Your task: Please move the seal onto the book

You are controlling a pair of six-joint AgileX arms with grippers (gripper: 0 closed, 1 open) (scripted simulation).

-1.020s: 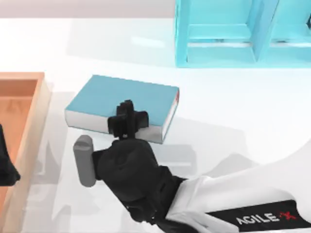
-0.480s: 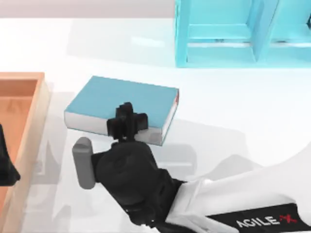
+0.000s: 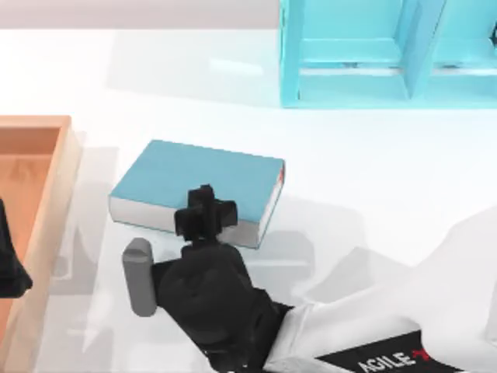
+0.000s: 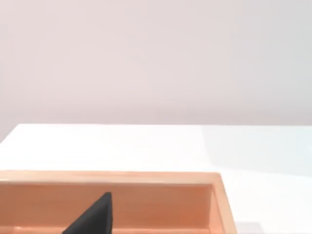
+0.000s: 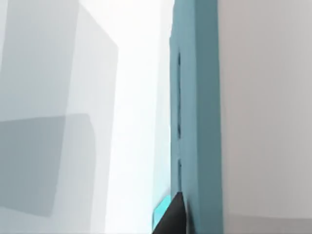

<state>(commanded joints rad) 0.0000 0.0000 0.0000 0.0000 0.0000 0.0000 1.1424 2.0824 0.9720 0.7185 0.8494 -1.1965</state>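
Right gripper (image 3: 204,211) jaws: cannot tell how far apart, or whether anything sits between them; the black fingers overlap the near edge of the book (image 3: 194,175) in the top view and hide whatever is under them. Left gripper jaws: cannot tell either.

Top view: book lies flat left of centre, teal cover up, white page edges along its lower and right sides, small red mark at the right end of the spine. Right gripper is at lower centre of the frame, fingers over the book's lower edge; the black wrist and white arm run down to the lower right corner, a grey cylinder sticking out on the wrist's left. Seal cannot be made out, likely hidden by the gripper. Wooden tray (image 3: 64,167) at the left edge, mid-height. A dark part of the left arm (image 3: 9,268) at the far left edge over the tray, parked. Light-blue shelf unit (image 3: 388,54) at the upper right. White table (image 3: 373,171) between.

Left wrist view: tray's orange rim (image 4: 146,176) along the bottom, a black fingertip (image 4: 95,214) at bottom left, white table and pale wall above.

Right wrist view: teal book cover (image 5: 197,112) as a vertical band right of centre, a black fingertip (image 5: 171,217) at bottom centre, white table to the left.
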